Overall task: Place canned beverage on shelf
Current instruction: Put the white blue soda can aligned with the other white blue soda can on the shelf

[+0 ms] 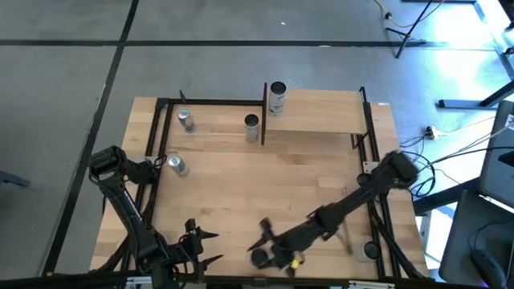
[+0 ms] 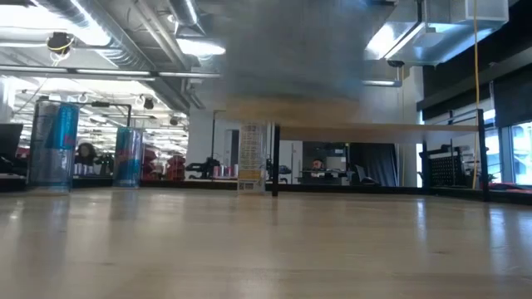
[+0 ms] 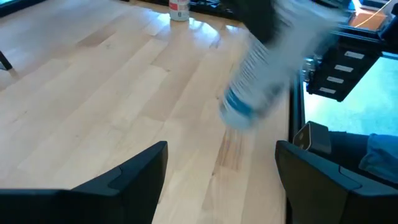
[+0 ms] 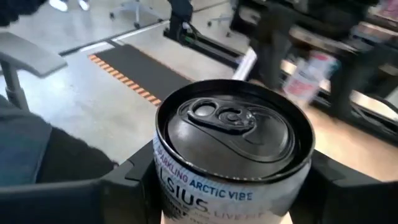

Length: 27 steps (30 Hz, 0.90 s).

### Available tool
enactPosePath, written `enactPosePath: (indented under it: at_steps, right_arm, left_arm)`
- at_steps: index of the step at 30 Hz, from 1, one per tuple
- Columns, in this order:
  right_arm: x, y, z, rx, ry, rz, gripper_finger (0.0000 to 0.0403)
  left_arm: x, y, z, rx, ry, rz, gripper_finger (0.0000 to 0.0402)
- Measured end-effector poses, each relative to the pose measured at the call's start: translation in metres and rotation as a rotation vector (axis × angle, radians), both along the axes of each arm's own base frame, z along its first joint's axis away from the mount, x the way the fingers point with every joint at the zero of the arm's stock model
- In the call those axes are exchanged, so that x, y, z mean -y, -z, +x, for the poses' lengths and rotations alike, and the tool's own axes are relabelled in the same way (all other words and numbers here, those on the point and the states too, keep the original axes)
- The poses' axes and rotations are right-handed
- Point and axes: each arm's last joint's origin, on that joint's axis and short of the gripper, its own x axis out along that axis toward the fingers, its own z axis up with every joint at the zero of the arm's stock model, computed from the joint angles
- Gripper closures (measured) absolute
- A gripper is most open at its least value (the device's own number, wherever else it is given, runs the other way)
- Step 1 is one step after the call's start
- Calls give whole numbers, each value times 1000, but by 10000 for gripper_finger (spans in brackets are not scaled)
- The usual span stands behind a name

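High view: my right gripper [image 1: 269, 250] sits at the near edge of the tabletop [image 1: 297, 172], a little right of centre, closed around a can [image 1: 261, 258] that shows as a dark round top beside the fingers. My left gripper [image 1: 201, 247] waits near the front edge, left of centre, fingers spread wide and holding nothing. The shelf [image 1: 317, 111] is at the far right, a pale board edged by black posts, and one can [image 1: 277, 97] already stands on its left end. Three more cans stand on the table at far left and far centre. I judge the step as pick done, carry not yet done: the can is well apart from the shelf.

Low view: the table runs level and bare in front; the shelf board [image 2: 374, 126] is raised on a black post [image 2: 275, 158]. Two blue cans [image 2: 53, 145] stand at far left. Beyond is an open room with ceiling ducts and strip lights.

Left wrist view: both left fingers [image 3: 134, 171] are spread over bare planks; a blurred can hangs in the other arm's grip.

Right wrist view: the held can [image 4: 233, 152] fills the frame, upright, pull tab intact, my fingers pressed to both sides.

Next move, my judgement: carry far and right, come over the board's edge and set down on the open stretch right of the standing can.
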Motion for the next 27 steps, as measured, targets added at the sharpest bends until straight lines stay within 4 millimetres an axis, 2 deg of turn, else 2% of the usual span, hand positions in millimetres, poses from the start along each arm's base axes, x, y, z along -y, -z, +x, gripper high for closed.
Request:
enactPosePath:
  at_steps: [6,11,14,18,23,27]
  right_arm:
    - [55,-8,-60,27,65,-1,184]
    - [101,7,-87,37,98,80,184]
    - [121,16,-89,65,105,114,184]
    - [140,28,-85,16,95,128,184]
    - [149,30,-82,9,95,132,184]
    - [152,39,-78,-25,88,119,184]
  left_arm:
    - [-3,-1,4,12,-20,0,117]
    - [-17,-1,23,18,-85,17,117]
    - [-30,3,41,7,-119,28,117]
    - [-51,15,68,-92,-118,50,117]
    - [-72,27,99,-163,-72,133,117]
    - [-81,25,121,-149,34,158,117]
